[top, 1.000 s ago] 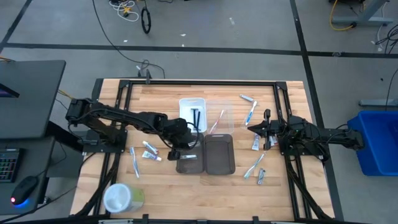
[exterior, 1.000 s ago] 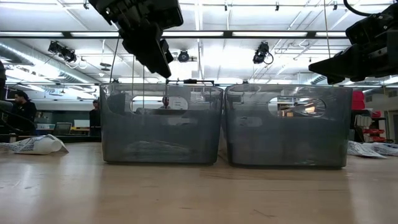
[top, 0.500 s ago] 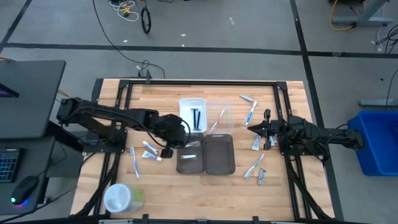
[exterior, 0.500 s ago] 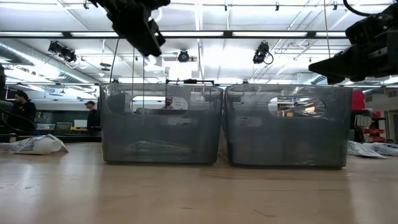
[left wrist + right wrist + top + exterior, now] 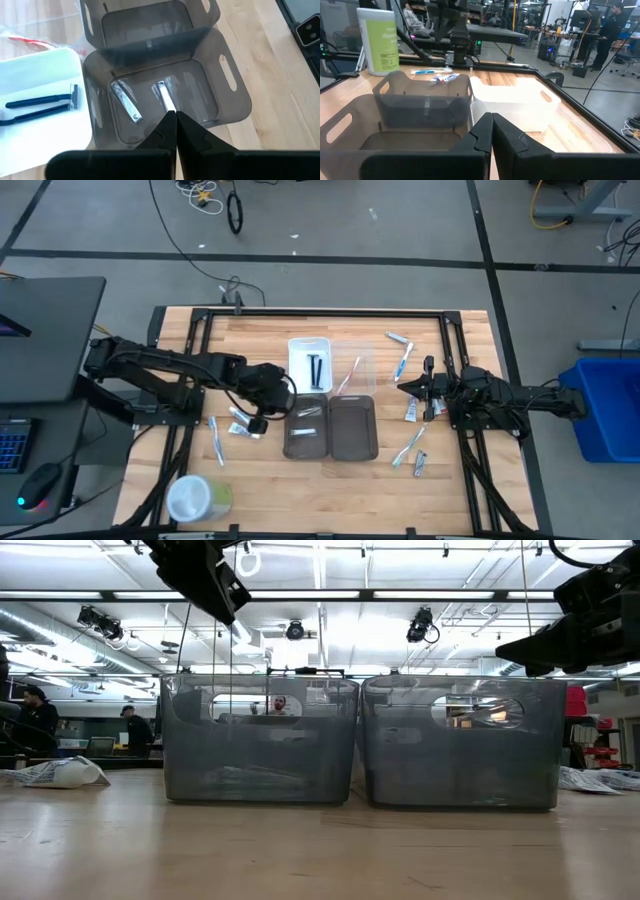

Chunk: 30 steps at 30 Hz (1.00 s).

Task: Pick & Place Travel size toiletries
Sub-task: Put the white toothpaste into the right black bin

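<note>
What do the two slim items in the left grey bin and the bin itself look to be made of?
The two slim items look like polished metal: bright, mirror-like glints. The grey bin looks like translucent smoked plastic with a satin finish; the table grain shows faintly through its walls.

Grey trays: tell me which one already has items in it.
The grey tray nearer the left arm, beside the white tray, holds two small metal items; the other grey tray looks empty.

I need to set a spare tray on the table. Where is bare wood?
Bare: the near strip between the round container and the toiletries by the right gripper, and the far-left corner. Crowded: around the trays at the centre.
</note>
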Available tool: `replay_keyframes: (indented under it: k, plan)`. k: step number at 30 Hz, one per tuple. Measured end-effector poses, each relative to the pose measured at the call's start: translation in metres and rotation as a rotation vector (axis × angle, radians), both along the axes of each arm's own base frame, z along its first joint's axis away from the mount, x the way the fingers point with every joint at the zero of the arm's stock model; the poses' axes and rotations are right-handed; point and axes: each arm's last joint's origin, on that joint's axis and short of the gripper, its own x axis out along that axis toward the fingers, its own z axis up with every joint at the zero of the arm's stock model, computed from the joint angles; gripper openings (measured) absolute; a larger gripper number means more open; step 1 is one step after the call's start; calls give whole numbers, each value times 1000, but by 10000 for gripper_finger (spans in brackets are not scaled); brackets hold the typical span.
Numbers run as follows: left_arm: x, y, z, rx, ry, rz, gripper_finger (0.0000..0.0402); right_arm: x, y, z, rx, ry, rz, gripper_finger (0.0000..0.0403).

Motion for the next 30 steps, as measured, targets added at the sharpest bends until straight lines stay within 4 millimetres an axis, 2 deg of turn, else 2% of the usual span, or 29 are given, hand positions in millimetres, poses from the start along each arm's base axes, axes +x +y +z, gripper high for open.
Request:
replay_keyframes:
  k: [8,18,24,30]
  plan:
    - [-4,0,-6,5,35,-4,3,0,0,0,0,0,0,14]
    - [-30,2,-15,-7,65,-5,4,0,0,0,0,4,0,13]
    - [-33,2,-19,-6,78,-4,3,0,0,-1,0,7,0,14]
    - [-42,3,-31,32,171,-48,5,0,0,-1,1,14,0,14]
